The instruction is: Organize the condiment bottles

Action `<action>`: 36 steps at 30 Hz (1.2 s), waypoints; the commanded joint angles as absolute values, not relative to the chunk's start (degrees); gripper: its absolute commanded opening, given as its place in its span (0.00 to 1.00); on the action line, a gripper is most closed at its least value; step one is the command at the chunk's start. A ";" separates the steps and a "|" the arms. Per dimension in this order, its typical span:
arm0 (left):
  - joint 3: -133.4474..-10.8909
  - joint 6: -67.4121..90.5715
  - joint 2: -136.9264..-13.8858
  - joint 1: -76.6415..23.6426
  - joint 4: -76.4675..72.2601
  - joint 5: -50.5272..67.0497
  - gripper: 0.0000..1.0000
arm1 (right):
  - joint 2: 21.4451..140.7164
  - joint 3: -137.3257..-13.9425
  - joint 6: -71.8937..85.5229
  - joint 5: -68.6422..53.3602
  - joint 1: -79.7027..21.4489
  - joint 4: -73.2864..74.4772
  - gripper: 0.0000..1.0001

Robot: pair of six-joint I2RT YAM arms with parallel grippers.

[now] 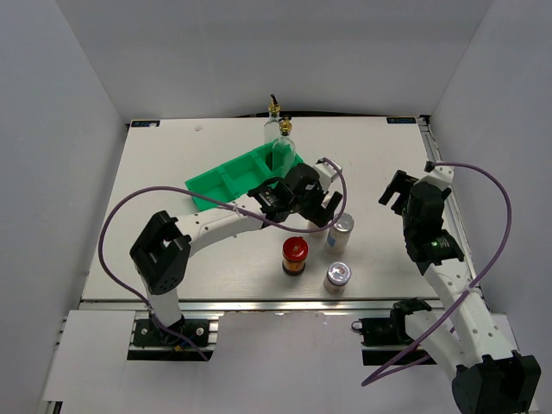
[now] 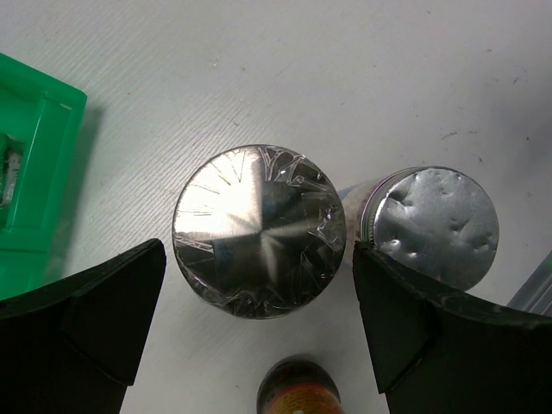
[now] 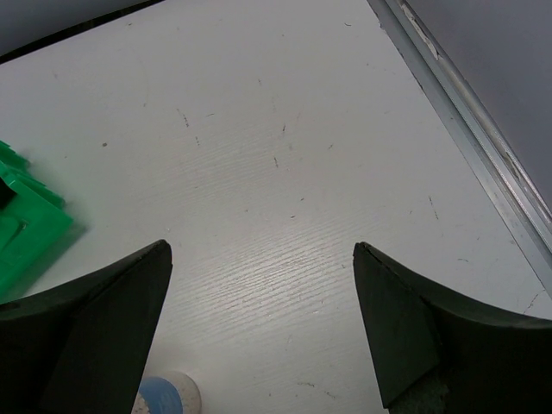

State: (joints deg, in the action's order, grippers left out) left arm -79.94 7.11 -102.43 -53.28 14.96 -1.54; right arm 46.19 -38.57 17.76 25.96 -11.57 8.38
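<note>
My left gripper [image 2: 259, 250] hangs open straight above a silver-lidded shaker jar [image 2: 259, 230]; its foil-wrapped lid shows between the fingers, not touched. A second silver-lidded jar [image 2: 440, 226] stands close on the right, partly behind the right finger. The dark red-lidded jar [image 2: 297, 392] shows at the bottom edge. From the top view, the left gripper [image 1: 312, 205] hides the first jar; beside it are a silver jar [image 1: 342, 228], the red-lidded jar [image 1: 295, 254] and another silver jar [image 1: 337, 276]. Two clear cruets [image 1: 283, 148] [image 1: 274, 116] stand at the green tray's right end. My right gripper [image 3: 261, 250] is open over bare table.
The green tray [image 1: 226, 181] lies slanted left of centre, its corner showing in both wrist views [image 2: 39, 164] [image 3: 26, 233]. A blue and white round thing [image 3: 168, 397] shows at the bottom of the right wrist view. The table's metal right edge [image 3: 483, 155] runs close by.
</note>
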 commanded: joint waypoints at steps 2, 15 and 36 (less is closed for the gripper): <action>-80.68 6.06 -99.75 -53.88 15.73 -2.55 0.98 | 46.23 -38.76 17.23 26.19 -11.07 5.01 0.89; -88.06 4.22 -108.19 -53.88 16.52 -4.57 0.96 | 46.49 -38.76 16.18 25.05 -11.07 4.57 0.89; -85.79 3.69 -96.16 -53.88 15.65 -12.89 0.14 | 46.23 -37.97 15.82 23.91 -10.99 4.04 0.89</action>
State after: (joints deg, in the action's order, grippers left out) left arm -85.91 4.34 -105.91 -53.65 19.18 -6.76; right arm 46.33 -38.44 16.47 24.18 -11.25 7.03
